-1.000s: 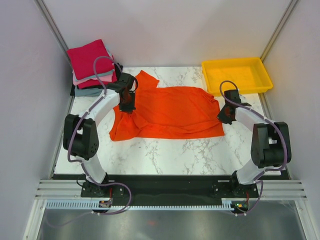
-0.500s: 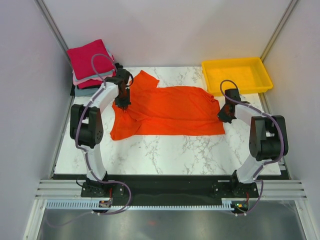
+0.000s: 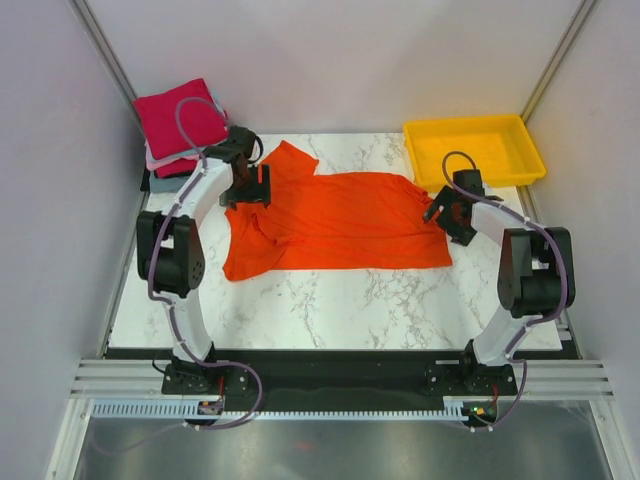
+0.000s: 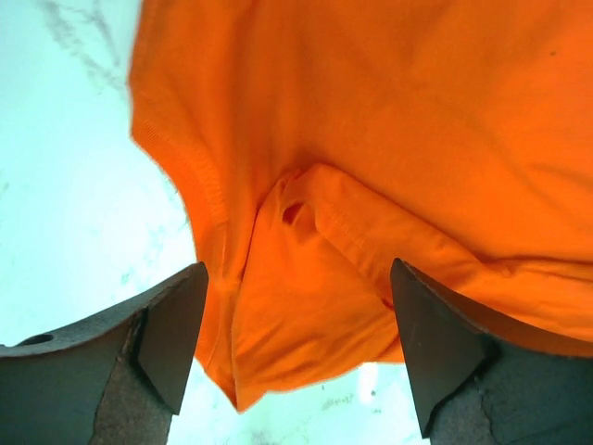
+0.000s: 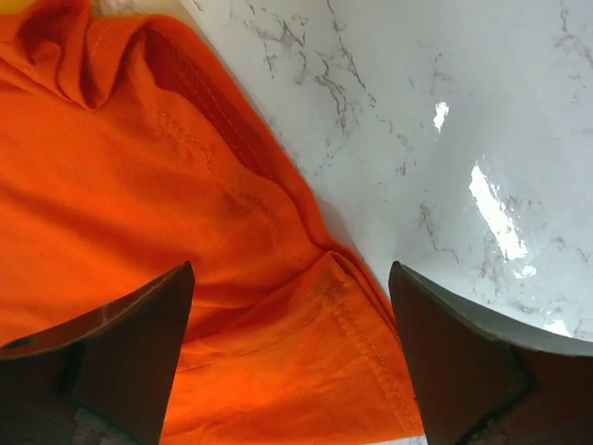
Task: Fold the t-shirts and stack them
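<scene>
An orange-red t-shirt [image 3: 340,225] lies spread across the marble table [image 3: 330,300], its left side bunched and its sleeve pointing up. A stack of folded t-shirts [image 3: 180,130], crimson on top, sits at the back left corner. My left gripper [image 3: 247,187] hovers open over the shirt's left edge; the rumpled orange cloth [image 4: 306,278] lies below the wide jaws, not held. My right gripper [image 3: 447,215] stands open over the shirt's right hem [image 5: 371,343], with nothing between its fingers.
A yellow plastic tray [image 3: 518,175] stands at the back right, just behind the right gripper. Grey walls close in on both sides. Bare marble [image 5: 463,111] shows right of the shirt and in front of it.
Both grippers have opened and let go of the orange-red shirt. The left gripper has moved back and slightly left; the right has shifted a little toward the tray. The shirt lies flatter.
</scene>
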`<state>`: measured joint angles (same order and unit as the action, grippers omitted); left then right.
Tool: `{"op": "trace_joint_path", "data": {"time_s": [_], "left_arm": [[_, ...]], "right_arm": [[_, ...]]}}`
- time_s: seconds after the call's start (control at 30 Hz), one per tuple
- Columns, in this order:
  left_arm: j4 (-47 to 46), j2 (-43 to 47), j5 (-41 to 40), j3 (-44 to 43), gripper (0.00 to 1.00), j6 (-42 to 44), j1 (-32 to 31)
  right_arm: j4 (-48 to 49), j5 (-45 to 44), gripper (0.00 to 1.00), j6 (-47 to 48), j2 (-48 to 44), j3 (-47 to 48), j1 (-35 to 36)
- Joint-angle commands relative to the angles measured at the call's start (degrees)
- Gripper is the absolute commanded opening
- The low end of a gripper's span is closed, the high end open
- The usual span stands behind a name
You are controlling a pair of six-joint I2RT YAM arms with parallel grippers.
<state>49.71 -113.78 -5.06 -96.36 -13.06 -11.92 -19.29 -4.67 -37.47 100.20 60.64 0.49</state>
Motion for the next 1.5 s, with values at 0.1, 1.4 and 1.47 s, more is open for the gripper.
{"op": "trace_joint_path", "data": {"time_s": [0.1,1.4,1.47], "left_arm": [[-1.2,19.8,-5.4,8.2,0.87,-7.3,0.1],[-39.2,45.1,-3.6,69.5,0.67,-35.5,0.2],[-40.0,44.3,-3.7,69.3,0.51,-35.0,0.2]], "right_arm": [[-4.7,-2.5,0.98,3.6,-8.9,5.5,-3.6],[10.6,7.8,0.07,3.5,-19.1,-25.7,-4.8],[11.1,7.9,0.0,3.5,-18.8,-26.1,-4.8]]}}
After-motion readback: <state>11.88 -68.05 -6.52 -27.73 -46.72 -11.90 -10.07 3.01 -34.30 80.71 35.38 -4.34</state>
